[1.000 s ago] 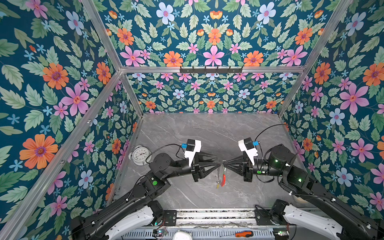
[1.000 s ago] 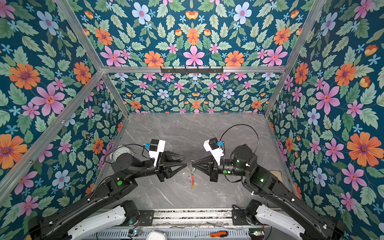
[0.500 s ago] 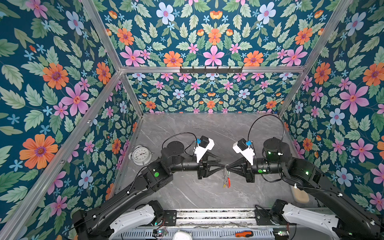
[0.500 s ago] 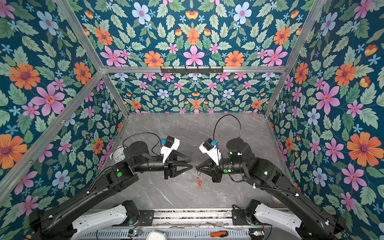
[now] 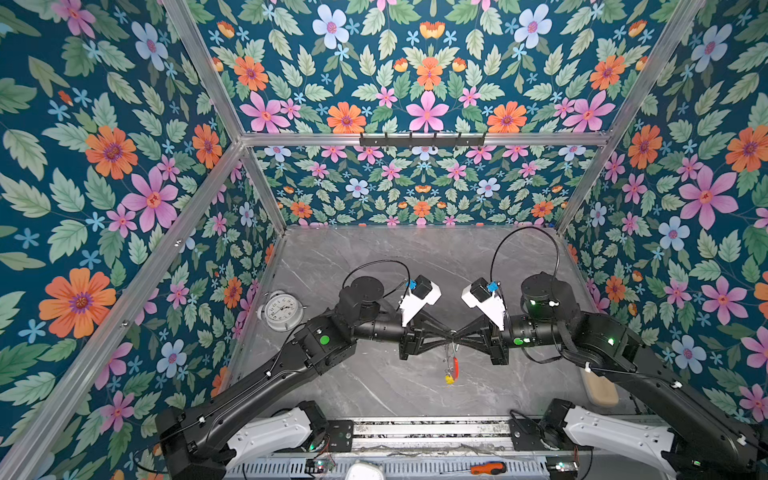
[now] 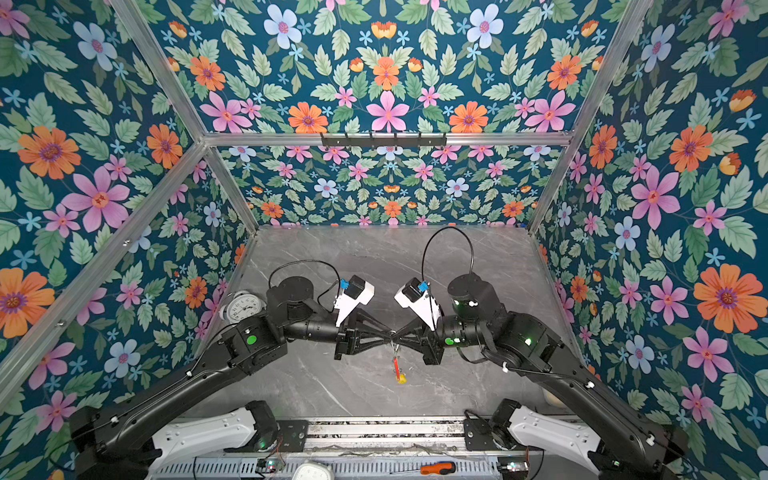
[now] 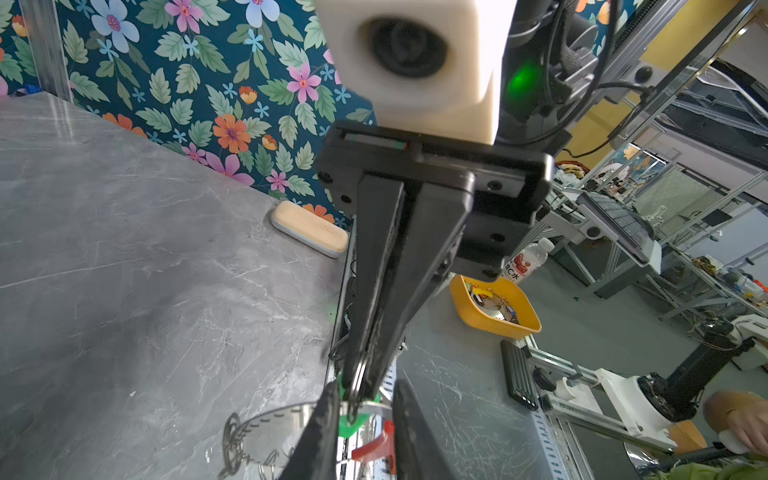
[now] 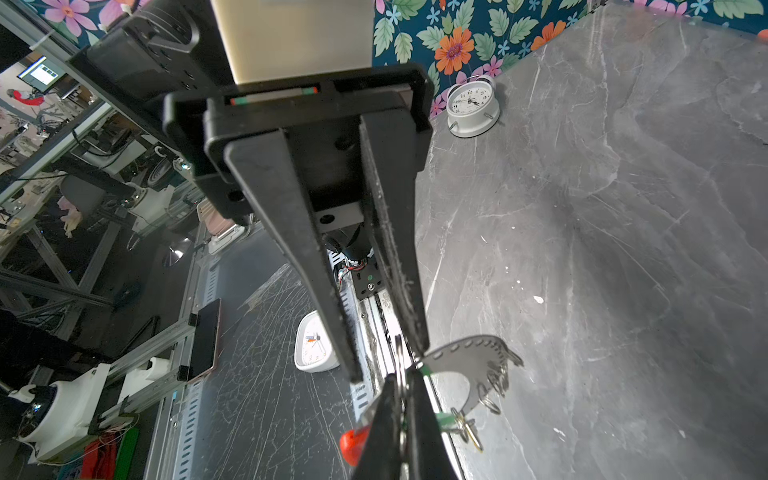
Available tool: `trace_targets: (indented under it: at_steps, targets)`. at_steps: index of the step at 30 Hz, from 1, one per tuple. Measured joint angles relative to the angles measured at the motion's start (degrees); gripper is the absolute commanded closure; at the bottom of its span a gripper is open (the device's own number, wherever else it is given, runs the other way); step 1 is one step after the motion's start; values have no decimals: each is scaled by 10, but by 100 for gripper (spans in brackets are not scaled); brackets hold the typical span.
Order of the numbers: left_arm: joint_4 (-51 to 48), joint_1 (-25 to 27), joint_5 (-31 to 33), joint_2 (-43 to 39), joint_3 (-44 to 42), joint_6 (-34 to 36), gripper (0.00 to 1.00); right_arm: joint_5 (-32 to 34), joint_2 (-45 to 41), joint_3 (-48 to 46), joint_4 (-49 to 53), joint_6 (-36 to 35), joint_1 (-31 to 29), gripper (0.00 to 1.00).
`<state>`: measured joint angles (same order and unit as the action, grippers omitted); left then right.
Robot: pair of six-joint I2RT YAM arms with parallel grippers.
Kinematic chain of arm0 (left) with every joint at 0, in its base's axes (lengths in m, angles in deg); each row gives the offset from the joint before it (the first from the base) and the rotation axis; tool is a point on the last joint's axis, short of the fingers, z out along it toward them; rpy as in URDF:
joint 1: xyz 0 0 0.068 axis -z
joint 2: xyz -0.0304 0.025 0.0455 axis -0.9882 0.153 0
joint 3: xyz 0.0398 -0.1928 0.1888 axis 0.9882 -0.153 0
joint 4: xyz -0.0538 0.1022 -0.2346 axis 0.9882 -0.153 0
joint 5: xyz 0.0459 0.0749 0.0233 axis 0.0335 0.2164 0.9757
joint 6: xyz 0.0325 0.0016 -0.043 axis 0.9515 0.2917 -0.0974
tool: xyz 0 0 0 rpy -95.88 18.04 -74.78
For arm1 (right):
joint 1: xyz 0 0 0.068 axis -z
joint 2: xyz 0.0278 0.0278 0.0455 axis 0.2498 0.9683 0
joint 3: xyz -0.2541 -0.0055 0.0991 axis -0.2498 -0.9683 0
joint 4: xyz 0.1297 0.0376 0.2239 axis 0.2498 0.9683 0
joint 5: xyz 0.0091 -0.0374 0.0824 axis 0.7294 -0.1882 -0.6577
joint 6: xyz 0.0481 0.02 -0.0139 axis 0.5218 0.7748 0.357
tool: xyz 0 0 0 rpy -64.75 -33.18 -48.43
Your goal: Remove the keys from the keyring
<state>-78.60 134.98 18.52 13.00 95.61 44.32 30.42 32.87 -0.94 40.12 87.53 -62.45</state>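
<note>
Keyring [image 8: 469, 361]: hanging in the air over the front middle of the table [image 5: 353, 270], dangling at the meeting point of the two gripper tips. Pinching one silver split ring [image 8: 400, 361] on its rim with the right gripper [image 8: 402, 384], fingers pressed together on the wire. Standing narrowly parted on the left gripper [image 7: 365, 401], bracketing the green key head [image 7: 351, 426], touching it with one finger [image 7: 326, 419] and leaving a gap on the opposite side; not clearly clamping anything. Hanging just below the tips in both top views: the red section [image 5: 456, 365] and, lowest of all, the yellow key head [image 5: 449, 379]. Dangling further along the grey perforated rim: several more small rings [image 8: 494, 378]. Reaching in from either side and pointing at each other, both arms running roughly level above the tabletop. Lying face up at the table's left edge against the flowered wall: a white round alarm clock [image 5: 284, 309]. Lying flat by the right edge: a beige oblong case [image 7: 309, 228]. Resting on the front rail, well apart from the grippers: an orange-handled screwdriver [image 5: 488, 468].
</note>
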Motion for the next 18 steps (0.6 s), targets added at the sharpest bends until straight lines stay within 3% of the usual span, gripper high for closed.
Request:
trace_targets:
  at_steps: [11,16,18]
  targets:
    - [-2,-1,-6,12,2,6,87,6,9,4,15,-7,0,100]
    - [4,0,-7,7,-3,14,100,6,12,6,16,-6,-1,100]
    - [15,0,-5,0,-14,14,100,4,13,6,16,-6,-1,100]
